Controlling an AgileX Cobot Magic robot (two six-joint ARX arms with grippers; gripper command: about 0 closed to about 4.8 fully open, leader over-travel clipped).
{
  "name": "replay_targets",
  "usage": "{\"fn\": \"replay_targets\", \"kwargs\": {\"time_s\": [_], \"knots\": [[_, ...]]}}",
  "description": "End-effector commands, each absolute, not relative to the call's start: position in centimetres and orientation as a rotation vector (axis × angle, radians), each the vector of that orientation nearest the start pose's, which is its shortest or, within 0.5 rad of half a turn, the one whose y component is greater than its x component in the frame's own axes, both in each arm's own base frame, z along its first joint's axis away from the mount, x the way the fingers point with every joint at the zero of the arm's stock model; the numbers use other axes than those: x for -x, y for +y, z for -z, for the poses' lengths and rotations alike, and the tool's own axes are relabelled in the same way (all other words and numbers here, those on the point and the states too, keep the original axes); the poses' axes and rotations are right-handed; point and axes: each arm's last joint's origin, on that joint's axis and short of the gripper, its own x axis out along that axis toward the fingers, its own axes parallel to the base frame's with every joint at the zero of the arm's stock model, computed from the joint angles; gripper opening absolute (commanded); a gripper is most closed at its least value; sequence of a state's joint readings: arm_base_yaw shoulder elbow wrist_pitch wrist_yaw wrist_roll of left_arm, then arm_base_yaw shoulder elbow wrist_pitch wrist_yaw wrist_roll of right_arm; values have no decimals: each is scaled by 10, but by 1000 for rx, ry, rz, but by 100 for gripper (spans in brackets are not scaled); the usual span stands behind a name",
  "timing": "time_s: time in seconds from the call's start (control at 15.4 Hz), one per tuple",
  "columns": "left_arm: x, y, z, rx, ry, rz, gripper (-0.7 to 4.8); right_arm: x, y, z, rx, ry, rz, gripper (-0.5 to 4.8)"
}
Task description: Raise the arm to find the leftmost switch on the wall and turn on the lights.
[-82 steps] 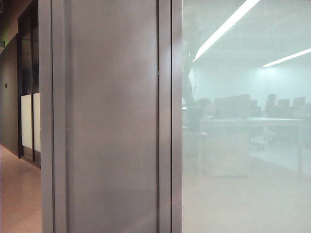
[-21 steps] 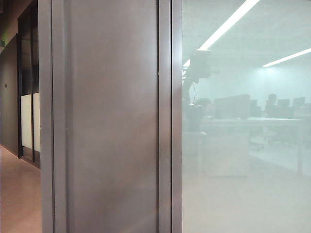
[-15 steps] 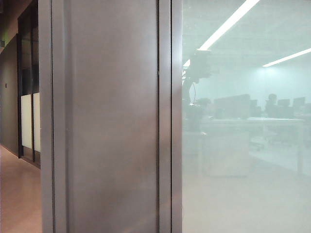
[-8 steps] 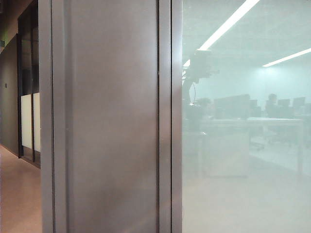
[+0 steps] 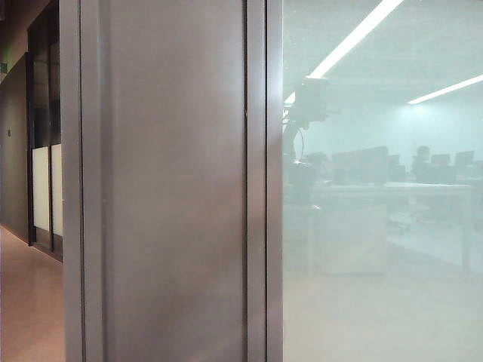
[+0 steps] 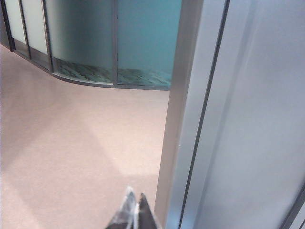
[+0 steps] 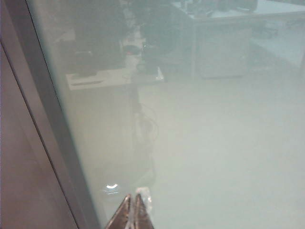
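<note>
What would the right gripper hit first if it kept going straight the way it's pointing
Most likely the frosted glass sheet. The right gripper, jaws together, points at it right beside the grey frame strip. How far off the glass is can't be judged.

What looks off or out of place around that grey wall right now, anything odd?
One thing: no light switch shows anywhere on the wall, though the arm, a hazy shape in the frosted glass, is raised. The left gripper by the wall and the right gripper at the glass are both shut. Nothing looks damaged.
</note>
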State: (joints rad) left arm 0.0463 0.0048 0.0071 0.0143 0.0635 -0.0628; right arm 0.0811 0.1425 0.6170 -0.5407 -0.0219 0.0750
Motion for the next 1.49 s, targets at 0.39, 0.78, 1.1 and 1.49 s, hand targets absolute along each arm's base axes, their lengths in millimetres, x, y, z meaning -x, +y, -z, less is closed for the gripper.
{"fn": "replay_targets", "kwargs": {"time_s": [0.39, 0.78, 1.1, 1.49], "knots": [[-97, 3, -169, 55, -28, 23, -5, -78, 6, -250, -1, 14, -56, -1], [-97, 2, -168, 58, -27, 23, -5, -103, 7, -178, -4, -33, -28, 0], [-97, 2, -168, 58, -27, 23, -5, -98, 4, -173, -11, -77, 65, -1], [-97, 2, -168, 58, -27, 23, -5, -97, 0, -171, -10, -57, 106, -1]]}}
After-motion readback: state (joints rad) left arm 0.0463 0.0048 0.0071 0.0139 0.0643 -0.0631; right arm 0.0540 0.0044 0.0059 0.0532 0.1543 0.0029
